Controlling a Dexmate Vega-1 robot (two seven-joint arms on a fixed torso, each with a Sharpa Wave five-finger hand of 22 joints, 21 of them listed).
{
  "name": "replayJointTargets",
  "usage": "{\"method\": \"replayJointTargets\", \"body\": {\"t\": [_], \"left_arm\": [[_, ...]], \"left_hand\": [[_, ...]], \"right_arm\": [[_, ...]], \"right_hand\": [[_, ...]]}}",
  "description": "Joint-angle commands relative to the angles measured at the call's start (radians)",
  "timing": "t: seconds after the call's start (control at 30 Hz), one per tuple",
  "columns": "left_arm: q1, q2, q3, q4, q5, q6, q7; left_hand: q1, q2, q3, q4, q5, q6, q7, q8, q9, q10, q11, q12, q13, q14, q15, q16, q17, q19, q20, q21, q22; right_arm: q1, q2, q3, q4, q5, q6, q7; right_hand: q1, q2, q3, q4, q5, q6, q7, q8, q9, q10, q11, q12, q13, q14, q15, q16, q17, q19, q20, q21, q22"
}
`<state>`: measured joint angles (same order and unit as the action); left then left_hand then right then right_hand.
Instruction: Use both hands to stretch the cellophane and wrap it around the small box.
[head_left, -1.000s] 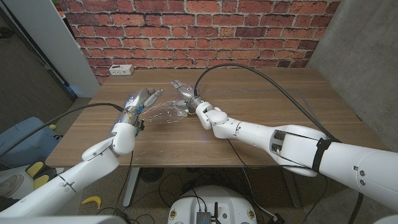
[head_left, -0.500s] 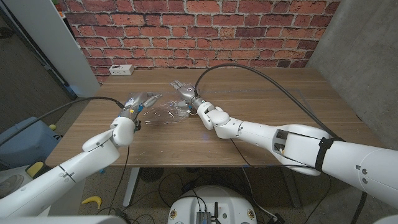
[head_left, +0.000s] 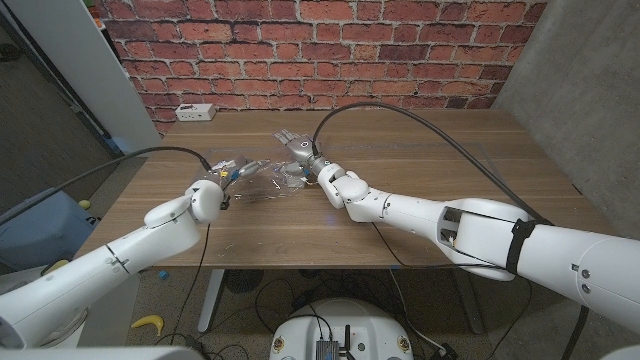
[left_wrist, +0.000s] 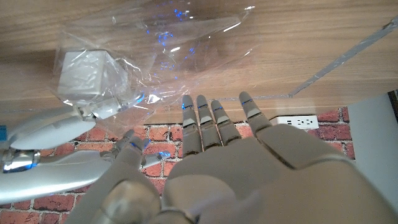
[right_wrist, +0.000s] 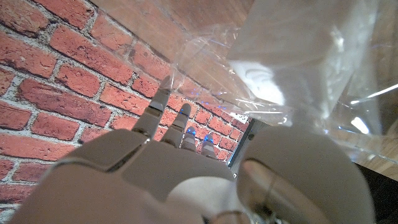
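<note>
The small white box sits on the wooden table under a crumpled sheet of clear cellophane. In the head view the cellophane lies between the two hands, with the box at its right end. My right hand is at the box, and its fingers are open beside it. The box shows close behind that hand's thumb. My left hand is at the sheet's left edge; its fingers are straight and spread, with nothing between them.
A white power strip lies at the table's far left edge by the brick wall. A black cable arcs over the right half of the table. A grey panel stands beyond the left edge.
My left hand has drawn back a little toward me and lower, its arm swinging round. The right hand and the box have stayed in place.
</note>
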<state>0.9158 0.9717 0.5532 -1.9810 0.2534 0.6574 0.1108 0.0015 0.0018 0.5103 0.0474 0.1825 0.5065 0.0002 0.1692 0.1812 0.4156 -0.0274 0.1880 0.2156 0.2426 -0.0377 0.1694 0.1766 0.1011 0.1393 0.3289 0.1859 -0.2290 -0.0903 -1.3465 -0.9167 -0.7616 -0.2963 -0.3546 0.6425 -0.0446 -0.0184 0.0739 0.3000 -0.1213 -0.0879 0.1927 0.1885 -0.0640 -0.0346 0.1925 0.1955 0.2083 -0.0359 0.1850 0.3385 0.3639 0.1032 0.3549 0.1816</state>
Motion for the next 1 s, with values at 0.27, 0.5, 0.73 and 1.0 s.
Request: {"method": "replayJointTargets", "body": {"t": [0.27,0.5,0.73,1.0], "left_arm": [[-0.192,-0.018,0.209,0.063,0.12,0.141,-0.202],[-0.257,-0.036,0.292,0.093,0.201,0.161,-0.271],[-0.277,-0.054,0.319,0.113,0.241,0.146,-0.296],[-0.283,-0.068,0.317,0.128,0.257,0.134,-0.312]], "left_hand": [[-0.005,-0.016,-0.028,0.023,0.012,-0.034,-0.01,0.006,0.0,-0.029,-0.024,0.001,-0.009,-0.052,-0.02,0.0,0.0,-0.028,-0.006,-0.024,0.001],[-0.008,-0.018,-0.043,0.041,0.017,-0.069,-0.011,0.004,0.0,-0.067,-0.028,-0.003,-0.014,-0.085,-0.025,0.0,0.0,-0.056,-0.011,-0.041,0.001],[-0.008,-0.018,-0.049,0.049,0.019,-0.063,-0.013,0.01,0.0,-0.058,-0.033,0.003,-0.015,-0.085,-0.029,0.004,0.0,-0.058,-0.013,-0.045,0.002],[-0.007,-0.017,-0.054,0.055,0.02,-0.062,-0.015,0.013,0.0,-0.059,-0.031,0.005,-0.017,-0.084,-0.034,0.007,-0.001,-0.056,-0.017,-0.047,0.002]], "right_arm": [[0.012,0.005,-0.001,0.025,0.001,0.02,0.008],[0.016,0.014,0.006,0.054,0.018,0.033,0.002],[0.01,-0.001,0.043,0.051,0.067,0.082,-0.032],[-0.009,-0.03,0.148,0.06,0.215,0.261,-0.054]], "right_hand": [[0.013,-0.001,-0.005,-0.003,0.014,0.001,-0.003,0.006,0.003,0.003,-0.006,0.007,0.002,-0.004,-0.035,0.006,-0.002,-0.003,0.001,-0.004,0.0],[0.015,0.001,-0.005,-0.004,0.017,0.002,-0.001,0.006,0.003,0.004,-0.007,0.007,0.002,-0.006,-0.036,0.008,-0.003,-0.001,0.001,-0.005,0.0],[0.007,0.04,0.003,0.009,0.028,0.049,-0.019,0.021,0.003,0.034,-0.012,0.016,0.002,-0.002,-0.038,0.021,-0.002,0.008,-0.001,-0.01,0.001],[-0.002,0.139,0.035,0.025,0.028,0.218,-0.059,0.06,0.0,0.145,-0.02,0.038,0.002,0.055,-0.053,0.048,-0.012,0.048,-0.005,-0.017,0.001]]}}
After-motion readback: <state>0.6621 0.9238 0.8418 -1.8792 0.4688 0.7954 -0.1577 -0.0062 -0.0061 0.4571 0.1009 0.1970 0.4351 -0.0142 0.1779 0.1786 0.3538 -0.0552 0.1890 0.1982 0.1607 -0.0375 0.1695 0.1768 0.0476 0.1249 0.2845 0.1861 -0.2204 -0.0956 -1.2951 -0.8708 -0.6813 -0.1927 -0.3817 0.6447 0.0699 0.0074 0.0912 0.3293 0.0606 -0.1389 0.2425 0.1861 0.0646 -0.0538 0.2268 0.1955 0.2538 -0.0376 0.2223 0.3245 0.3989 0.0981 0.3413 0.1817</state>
